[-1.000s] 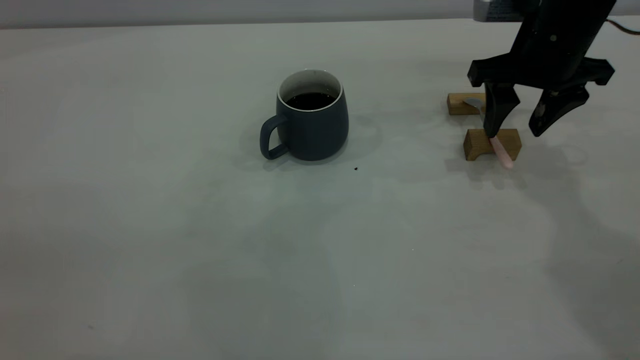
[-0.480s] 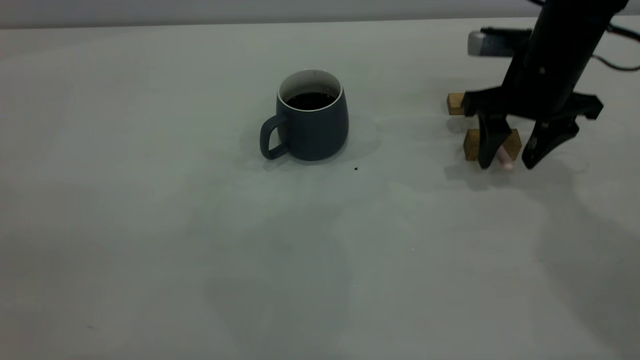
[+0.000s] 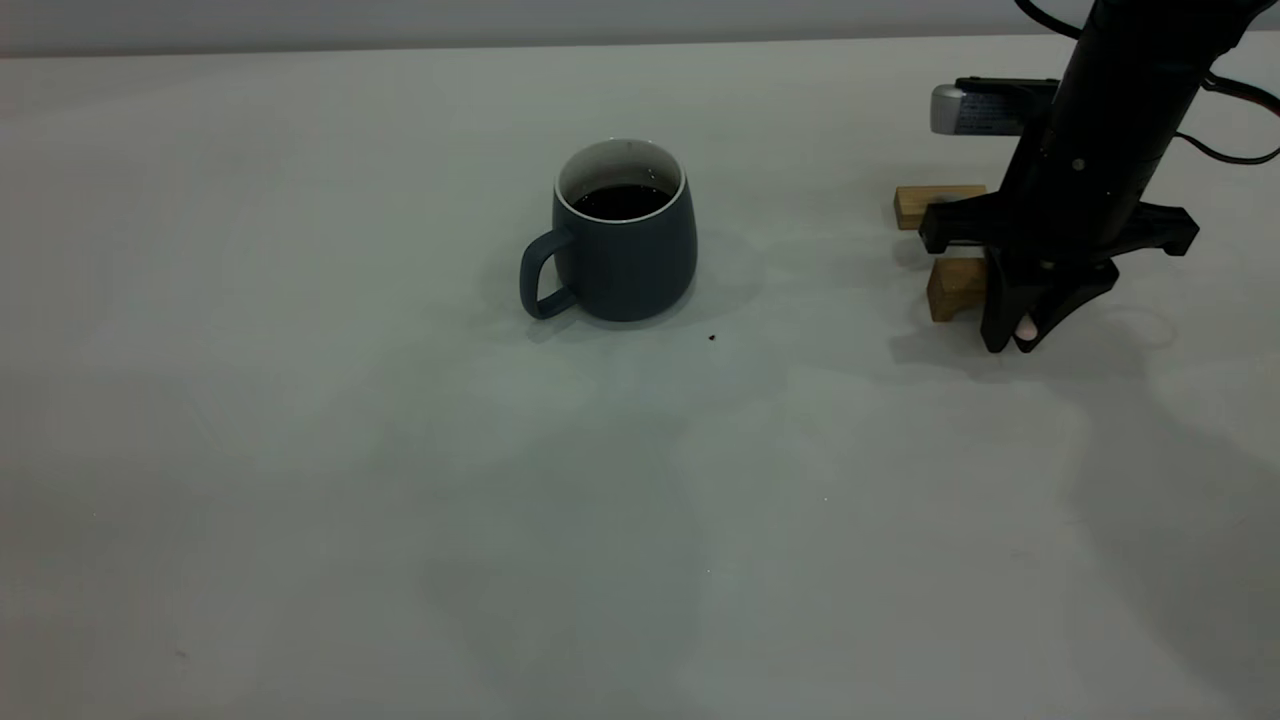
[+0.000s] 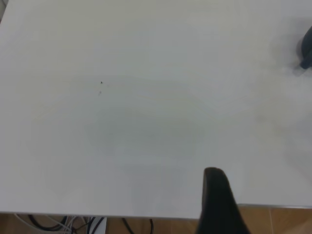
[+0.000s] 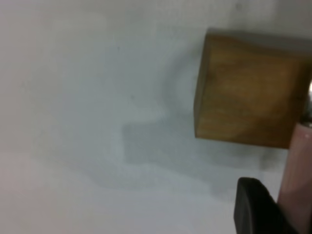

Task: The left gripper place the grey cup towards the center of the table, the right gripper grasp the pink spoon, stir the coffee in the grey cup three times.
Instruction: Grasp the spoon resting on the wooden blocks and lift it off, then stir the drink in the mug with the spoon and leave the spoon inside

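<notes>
Jaws of the right gripper (image 3: 1022, 338) closed on the pink spoon (image 3: 1024, 333) handle, low by the near wooden block (image 3: 955, 288). Left gripper (image 4: 219, 204) parked off at surface edge; jaw state can't be told. Cup (image 3: 622, 240) with coffee (image 3: 622, 201) sits mid-surface (image 3: 400, 480). Step: spoon grasp. Next: lift, carry to cup, dip straight.

Exterior view is dim and evenly lit, with soft diffuse shadows pooled on the table (image 3: 400, 480) beside the grey cup (image 3: 622, 240) and under the right gripper (image 3: 1020, 335). No glare is present. The right wrist view is strongly out of focus, the wooden block (image 5: 248, 90) showing soft edges; the left wrist view is brighter and mildly soft.
</notes>
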You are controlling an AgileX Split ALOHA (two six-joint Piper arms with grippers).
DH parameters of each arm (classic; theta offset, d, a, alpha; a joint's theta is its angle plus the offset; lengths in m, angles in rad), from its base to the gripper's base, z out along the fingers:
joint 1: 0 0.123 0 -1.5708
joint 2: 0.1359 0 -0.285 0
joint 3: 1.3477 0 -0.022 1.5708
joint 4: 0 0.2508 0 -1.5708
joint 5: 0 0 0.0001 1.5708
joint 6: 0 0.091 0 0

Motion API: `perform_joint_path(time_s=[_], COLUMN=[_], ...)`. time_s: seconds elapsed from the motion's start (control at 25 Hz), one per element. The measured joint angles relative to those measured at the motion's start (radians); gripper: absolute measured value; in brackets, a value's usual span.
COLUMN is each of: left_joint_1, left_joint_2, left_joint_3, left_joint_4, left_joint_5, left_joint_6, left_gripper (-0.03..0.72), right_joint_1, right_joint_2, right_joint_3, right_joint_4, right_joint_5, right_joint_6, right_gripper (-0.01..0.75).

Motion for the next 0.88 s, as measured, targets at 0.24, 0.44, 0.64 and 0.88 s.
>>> perform_joint_path(time_s=[0.24,0.44,0.64,0.88], left_joint_1=[0.000,0.000,0.000,0.000], left_joint_2=[0.000,0.000,0.000,0.000], left_joint_3=[0.000,0.000,0.000,0.000], left_joint_4=[0.000,0.000,0.000,0.000], left_joint_5=[0.000,0.000,0.000,0.000], left_joint_6=[0.000,0.000,0.000,0.000], left_gripper=[0.528,0.528,0.528,0.528], right_joint_1=[0.000,0.032,0.106,0.173], right_joint_2=[-0.095,-0.188,-0.164,-0.101], right_joint_3=[-0.026,-0.088,-0.136,-0.140], right_joint_4=[0.023,0.350,0.789,1.241], right_joint_5=[0.106,0.236,0.343,0.440], right_joint_6=[0.000,-0.041,-0.147,-0.178], right_gripper=[0.130,0.130,0.130,0.130])
